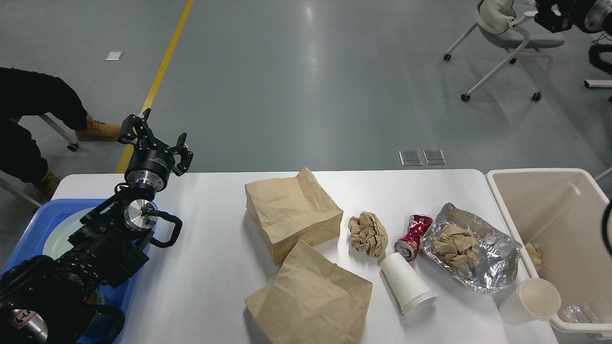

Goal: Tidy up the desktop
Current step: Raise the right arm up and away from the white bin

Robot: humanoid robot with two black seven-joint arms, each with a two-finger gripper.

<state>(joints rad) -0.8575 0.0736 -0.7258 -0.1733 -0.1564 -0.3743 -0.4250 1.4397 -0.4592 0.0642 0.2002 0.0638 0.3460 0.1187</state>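
The beige rectangular plastic bin (550,210) is standing beside the large white rectangular desktop (215,248), holding crumpled brown paper (533,254). The left gripper (154,136) is hovering spread, empty; the right gripper's state cannot be determined.

Readable text: none.
Crushed red can (412,234), at 4 o'clock: print too small to read.
Left gripper (154,139) body, at 9 o'clock: marking illegible.

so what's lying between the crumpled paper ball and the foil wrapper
In the head view, a crushed red can lies on the desktop between the crumpled paper ball and the foil wrapper.
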